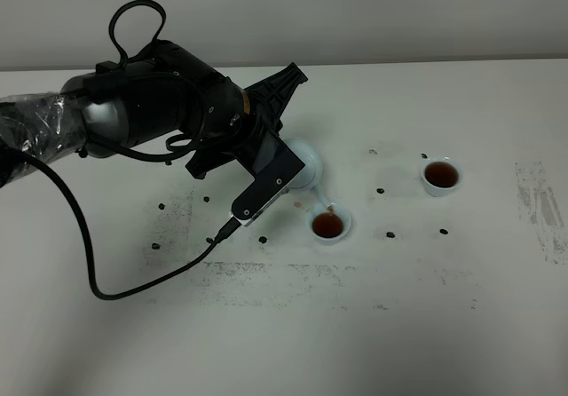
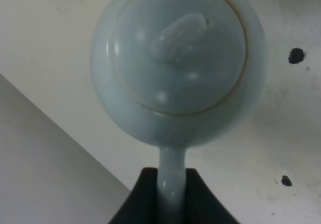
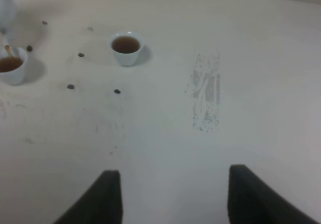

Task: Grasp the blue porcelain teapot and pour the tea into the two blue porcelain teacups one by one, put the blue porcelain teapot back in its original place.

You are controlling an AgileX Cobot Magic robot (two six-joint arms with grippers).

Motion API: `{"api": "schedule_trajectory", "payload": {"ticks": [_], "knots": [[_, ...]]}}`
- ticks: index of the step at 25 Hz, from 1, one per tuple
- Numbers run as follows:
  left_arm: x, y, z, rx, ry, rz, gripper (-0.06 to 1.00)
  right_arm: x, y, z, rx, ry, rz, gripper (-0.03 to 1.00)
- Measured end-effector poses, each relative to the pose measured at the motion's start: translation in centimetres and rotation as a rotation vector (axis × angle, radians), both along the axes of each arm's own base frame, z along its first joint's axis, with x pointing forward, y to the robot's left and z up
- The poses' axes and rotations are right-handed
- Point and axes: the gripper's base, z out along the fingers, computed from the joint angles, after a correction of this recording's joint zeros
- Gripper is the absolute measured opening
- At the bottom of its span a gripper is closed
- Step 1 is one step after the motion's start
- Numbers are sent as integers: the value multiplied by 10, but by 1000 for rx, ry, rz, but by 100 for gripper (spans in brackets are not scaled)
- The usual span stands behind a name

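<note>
The blue porcelain teapot (image 1: 307,163) hangs tilted over the table, its lid (image 2: 180,53) facing the left wrist camera. My left gripper (image 2: 170,196) is shut on its straight handle (image 2: 171,169); in the high view the gripper (image 1: 282,152) sits just left of the pot. A thin brown stream falls from the spout into the nearer teacup (image 1: 329,226) (image 3: 10,66), which holds tea. The other teacup (image 1: 440,176) (image 3: 126,47) stands to the right, also holding tea. My right gripper (image 3: 168,199) is open above bare table, with nothing between its fingers.
Small dark specks (image 1: 380,190) dot the white table around the cups. A grey scuffed patch (image 1: 543,209) (image 3: 206,93) lies at the right. The left arm's black cable (image 1: 89,263) loops across the table's left side. The wall (image 1: 355,14) bounds the far edge.
</note>
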Motion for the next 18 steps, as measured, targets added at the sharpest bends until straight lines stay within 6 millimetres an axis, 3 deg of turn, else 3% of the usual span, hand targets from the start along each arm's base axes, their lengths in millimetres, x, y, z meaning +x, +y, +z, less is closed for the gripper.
{"api": "schedule_trajectory", "payload": {"ticks": [18], "knots": [[-2, -3, 0, 6, -4, -14, 7, 0, 0, 0, 0, 0, 0, 45]]}}
